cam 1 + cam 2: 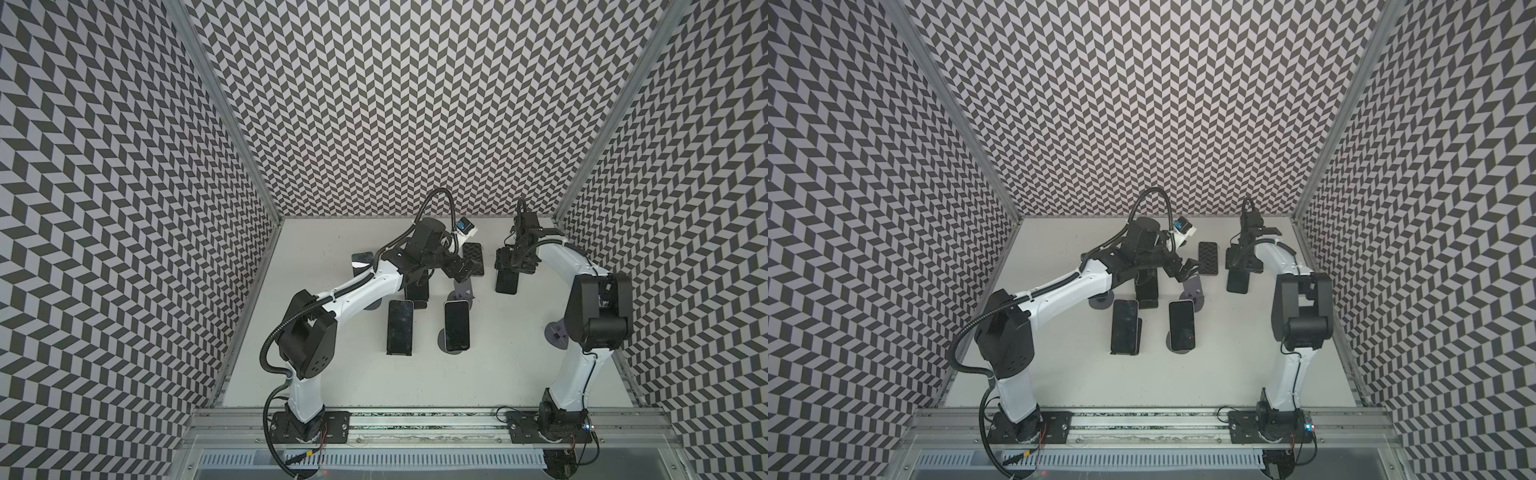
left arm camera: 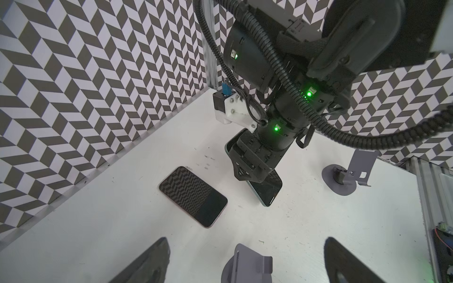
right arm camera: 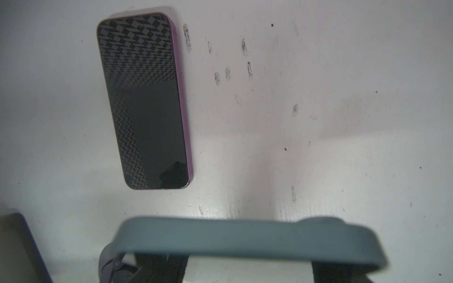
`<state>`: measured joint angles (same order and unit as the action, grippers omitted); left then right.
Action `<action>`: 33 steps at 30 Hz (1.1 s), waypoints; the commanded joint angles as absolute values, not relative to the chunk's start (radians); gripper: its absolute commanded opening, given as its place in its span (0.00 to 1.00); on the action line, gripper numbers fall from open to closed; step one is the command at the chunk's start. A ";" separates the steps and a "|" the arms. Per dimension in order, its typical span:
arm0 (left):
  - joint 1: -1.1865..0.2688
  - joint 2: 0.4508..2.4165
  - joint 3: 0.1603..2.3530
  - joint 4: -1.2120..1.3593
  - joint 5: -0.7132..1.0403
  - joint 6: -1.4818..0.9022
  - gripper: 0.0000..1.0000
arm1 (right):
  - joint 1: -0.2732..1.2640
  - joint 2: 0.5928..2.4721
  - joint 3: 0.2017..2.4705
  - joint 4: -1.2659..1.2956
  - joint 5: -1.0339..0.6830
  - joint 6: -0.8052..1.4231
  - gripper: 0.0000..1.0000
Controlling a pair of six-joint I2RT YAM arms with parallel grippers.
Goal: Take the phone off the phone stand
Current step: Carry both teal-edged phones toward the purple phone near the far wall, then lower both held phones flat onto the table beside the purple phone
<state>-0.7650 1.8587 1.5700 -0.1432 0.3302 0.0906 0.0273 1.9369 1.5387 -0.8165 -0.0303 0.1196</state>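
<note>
- Chevron-patterned walls (image 1: 374,104) are closing in the white table (image 1: 332,374) on three sides.
- A purple-cased phone (image 1: 473,257) is lying flat, screen up, toward the back of the table; I am placing everything else from it.
- I am clenching my right jaws on the teal-cased phone (image 2: 267,190), holding it tilted and clear of every stand, just beside the purple-cased phone on the side of my right arm (image 1: 561,255); I cannot tell whether its lower end is touching the table.
- I am holding my left jaws released and spread wide, gripping nothing, just beside the purple-cased phone on its side toward my bases, above an empty grey stand (image 2: 247,263).
- A second grey stand (image 2: 360,164), empty too, is standing well apart from the purple-cased phone, past the teal-cased phone.
- A dark phone (image 1: 400,326) and a white-edged phone (image 1: 456,324) are leaning on stands, farther toward my bases than the purple-cased phone.
</note>
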 commanded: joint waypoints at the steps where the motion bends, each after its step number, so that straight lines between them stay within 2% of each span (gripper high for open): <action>1: -0.761 1.824 1.552 -0.115 0.346 0.124 0.98 | 0.020 1.963 1.592 -0.799 -0.034 0.137 0.46; 9: -0.755 1.774 1.491 -0.103 0.324 0.148 0.98 | 0.020 2.065 1.715 -0.821 -0.028 0.140 0.47; 21: -0.733 1.769 1.522 -0.116 0.339 0.121 0.98 | 0.018 2.242 1.952 -0.908 -0.008 0.140 0.49; 33: -0.666 1.756 1.504 -0.109 0.351 0.083 0.98 | 0.018 2.334 2.091 -0.957 0.003 0.142 0.51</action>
<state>-0.6708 1.7950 1.5002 -0.1268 0.3378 0.0872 0.0235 2.3230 2.0594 -0.9508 -0.0135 0.1364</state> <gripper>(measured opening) 0.978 0.725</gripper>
